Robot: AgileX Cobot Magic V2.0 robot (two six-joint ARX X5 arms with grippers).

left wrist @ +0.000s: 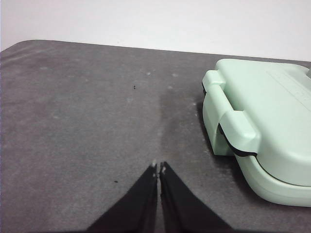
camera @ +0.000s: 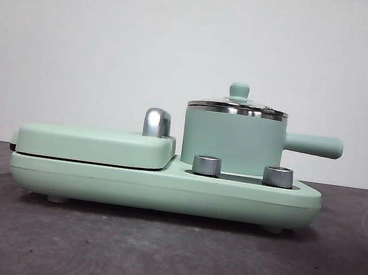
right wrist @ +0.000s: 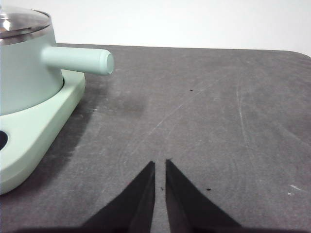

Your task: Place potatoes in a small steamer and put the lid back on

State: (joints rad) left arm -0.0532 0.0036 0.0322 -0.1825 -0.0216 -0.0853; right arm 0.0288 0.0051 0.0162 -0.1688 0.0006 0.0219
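both end effectors, left [left wrist: 158, 167] and right [right wrist: 160, 162], clenched empty; lid [camera: 237, 106] sits on steamer [camera: 232, 140].

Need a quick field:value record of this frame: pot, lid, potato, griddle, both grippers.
small steamer: upright on the right side of the green base, side handle pointing right
lid: seated on the steamer rim, knob up
potato: not visible in any view; the steamer's inside cannot be seen
griddle cover: closed, left side of base
knobs: two steel ones in front of the steamer
left gripper: jaws shut, empty, over the table beside the griddle end
right gripper: jaws nearly shut, empty, over the table near the steamer handle
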